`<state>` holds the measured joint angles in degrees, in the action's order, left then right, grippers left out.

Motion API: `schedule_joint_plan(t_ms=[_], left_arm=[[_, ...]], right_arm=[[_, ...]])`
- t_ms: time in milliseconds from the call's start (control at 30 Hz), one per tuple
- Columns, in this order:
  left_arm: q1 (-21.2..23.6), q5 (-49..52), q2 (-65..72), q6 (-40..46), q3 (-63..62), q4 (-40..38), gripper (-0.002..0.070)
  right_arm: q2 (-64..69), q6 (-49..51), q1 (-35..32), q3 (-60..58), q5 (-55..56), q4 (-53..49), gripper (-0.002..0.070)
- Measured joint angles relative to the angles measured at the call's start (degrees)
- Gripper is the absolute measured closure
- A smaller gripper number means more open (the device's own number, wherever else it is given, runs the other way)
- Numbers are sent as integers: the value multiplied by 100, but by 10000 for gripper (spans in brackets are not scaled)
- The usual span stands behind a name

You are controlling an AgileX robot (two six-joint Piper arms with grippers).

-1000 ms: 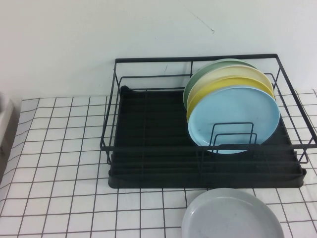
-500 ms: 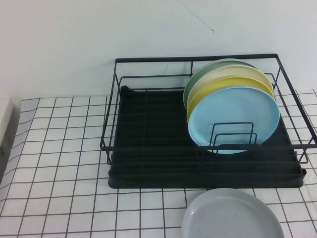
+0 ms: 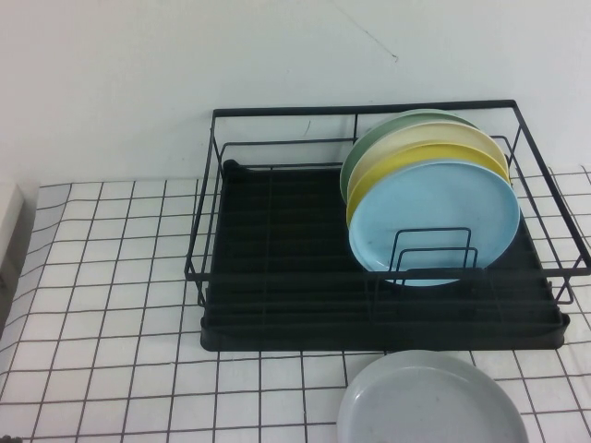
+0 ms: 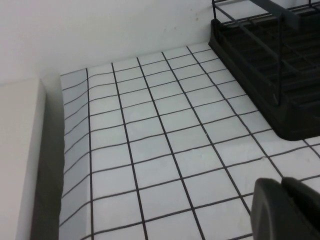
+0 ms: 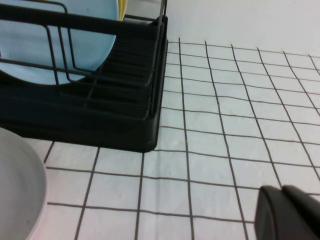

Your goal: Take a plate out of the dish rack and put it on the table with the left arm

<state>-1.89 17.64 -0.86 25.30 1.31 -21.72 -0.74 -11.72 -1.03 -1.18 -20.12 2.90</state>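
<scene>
The pale grey plate (image 3: 429, 401) lies flat on the white gridded table (image 3: 111, 305), just in front of the black wire dish rack (image 3: 277, 277). Its rim also shows in the right wrist view (image 5: 17, 190). My left gripper (image 4: 282, 181) is shut and empty, low over the table to the left of the rack's corner (image 4: 280, 75). My right gripper (image 5: 282, 189) is shut and empty, over the table to the right of the rack (image 5: 100, 120). Only the dark tip of my left gripper shows in the high view, at the bottom left corner.
Several plates stand upright in the right half of the rack, with a light blue plate (image 3: 434, 217) in front and yellow, cream and green ones behind. A white block (image 4: 20, 160) stands at the table's left edge. A white wall is behind.
A pale grey shape at the left edge of the high view has drawn back out of sight. The grey plate and the rack stay where they were.
</scene>
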Motion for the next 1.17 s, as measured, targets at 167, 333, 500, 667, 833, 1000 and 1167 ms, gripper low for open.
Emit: schedule_joint_plan(t_ms=[167, 333, 500, 667, 833, 1000, 1167], left_arm=[[0, -2, 0, -1463, -10, 862, 676], [0, -2, 0, -2174, -10, 1362, 676], [0, -2, 0, -2136, -10, 1430, 677], [0, -2, 0, -2371, -10, 1454, 677], [0, -2, 0, -2460, -10, 1511, 677], [0, -2, 0, -2460, -10, 1524, 677], [0, -2, 0, -2472, -10, 1524, 677]], right_arm=[[0, 0, 0, 0, 0, 0, 678], [0, 0, 0, 0, 0, 0, 678], [0, 0, 0, 0, 0, 0, 678], [0, 0, 0, 0, 0, 0, 678], [0, 0, 0, 0, 0, 0, 678], [0, 0, 0, 0, 0, 0, 678], [0, 0, 0, 0, 0, 0, 678]])
